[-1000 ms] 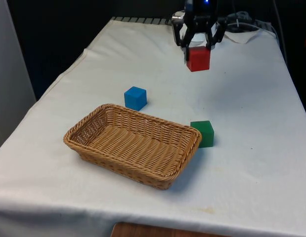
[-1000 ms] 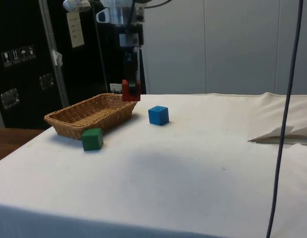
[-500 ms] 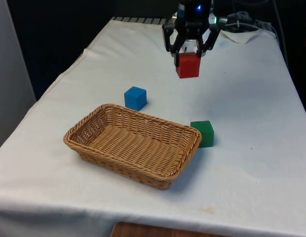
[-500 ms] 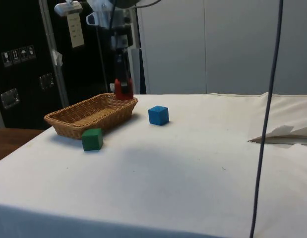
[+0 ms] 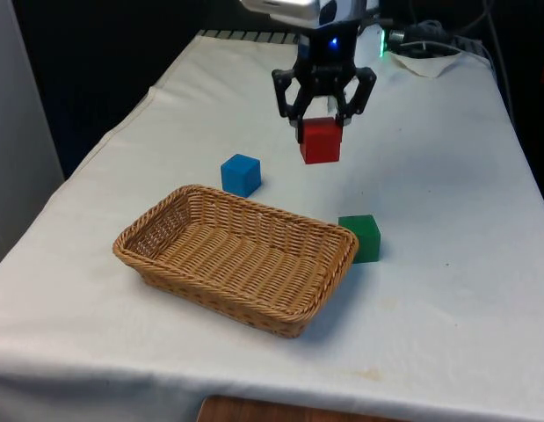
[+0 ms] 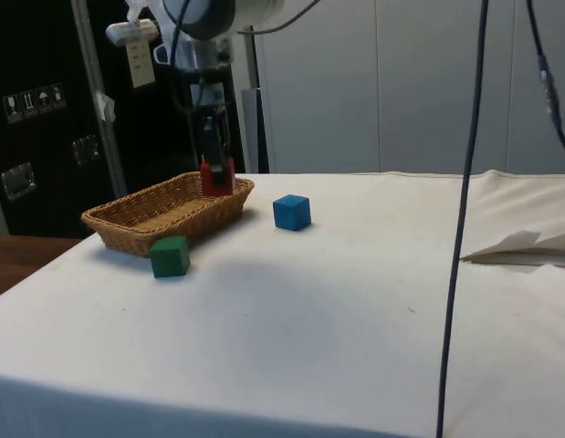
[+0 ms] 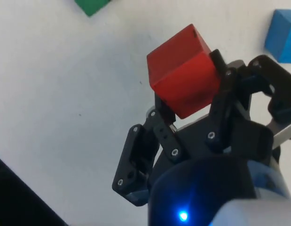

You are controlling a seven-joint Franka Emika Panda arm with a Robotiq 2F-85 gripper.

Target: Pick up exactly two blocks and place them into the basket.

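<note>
- Red block (image 5: 321,141) hangs in the air, pinched between the two fingers of the gripper (image 5: 322,132); you carry it clear of the cloth so it can pass over the basket's rim.
- Your wrist view shows the fingers closed on opposite faces of the block, which sits slightly skewed in the grip.
- Basket (image 5: 148,230) lies nearer the front camera than the block and holds no blocks yet.
- Blue block (image 5: 241,174) rests just beyond the basket's far edge; green block (image 5: 360,237) sits just beside the corner on the front view's right.
- From the side view the red block overlaps the basket's far rim, so you cannot tell from it whether the block is above the basket.
</note>
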